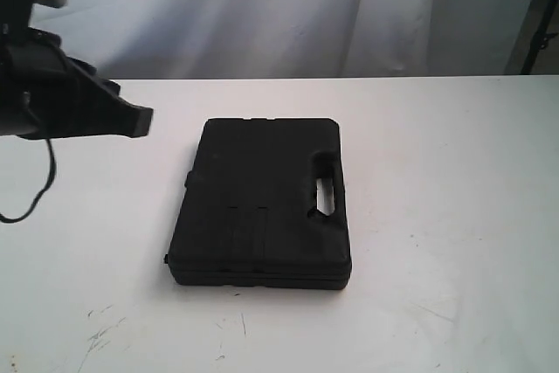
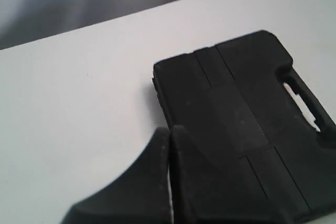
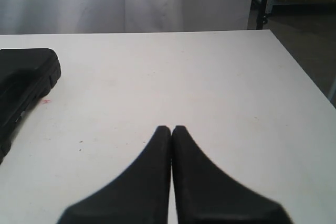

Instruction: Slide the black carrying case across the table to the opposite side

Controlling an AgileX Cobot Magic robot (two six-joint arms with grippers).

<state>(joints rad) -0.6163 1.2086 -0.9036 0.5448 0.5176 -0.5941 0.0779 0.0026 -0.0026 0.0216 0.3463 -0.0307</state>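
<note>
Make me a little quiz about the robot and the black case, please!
1. True or false: the black carrying case lies flat and closed on the table.
2. In the exterior view, the handle is on the case's: A) left side B) right side C) far edge
3. Fill in: the left gripper and right gripper are both ____ (open or shut).

Key: 1 true; 2 B; 3 shut.
</note>
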